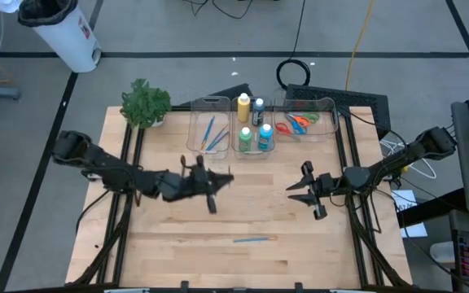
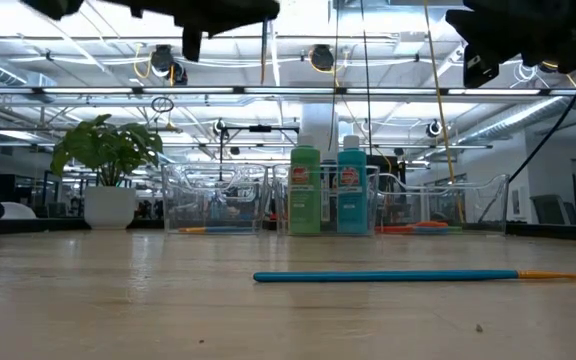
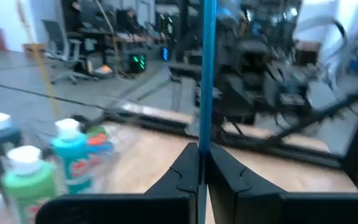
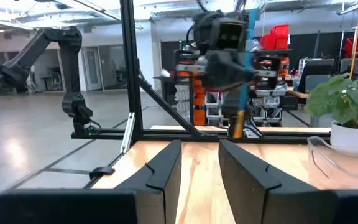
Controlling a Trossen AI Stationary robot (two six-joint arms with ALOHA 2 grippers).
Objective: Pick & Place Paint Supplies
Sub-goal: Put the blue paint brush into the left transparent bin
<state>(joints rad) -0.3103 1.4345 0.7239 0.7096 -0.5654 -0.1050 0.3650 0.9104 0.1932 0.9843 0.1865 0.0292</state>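
The wooden table (image 1: 177, 228) carries clear bins (image 1: 208, 130) and a plant (image 1: 145, 104) at twelve o'clock; a blue paintbrush (image 1: 255, 239) lies toward six.

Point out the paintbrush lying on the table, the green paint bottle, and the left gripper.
paintbrush on the table (image 2: 388, 276): low view, mid-handle.
green paint bottle (image 2: 304, 195): low view, label.
left gripper (image 3: 202, 163): left wrist view, between fingertips.

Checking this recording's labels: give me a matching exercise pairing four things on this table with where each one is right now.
Things:
1. paintbrush
2. second paintbrush
3. scissors
4. green bottle

Places:
A. middle bin, beside the blue bottle
B. clamped in the shut left gripper
C. flat on the bare table, near the front edge
D. rightmost bin

Pairs: 1-C, 2-B, 3-D, 4-A
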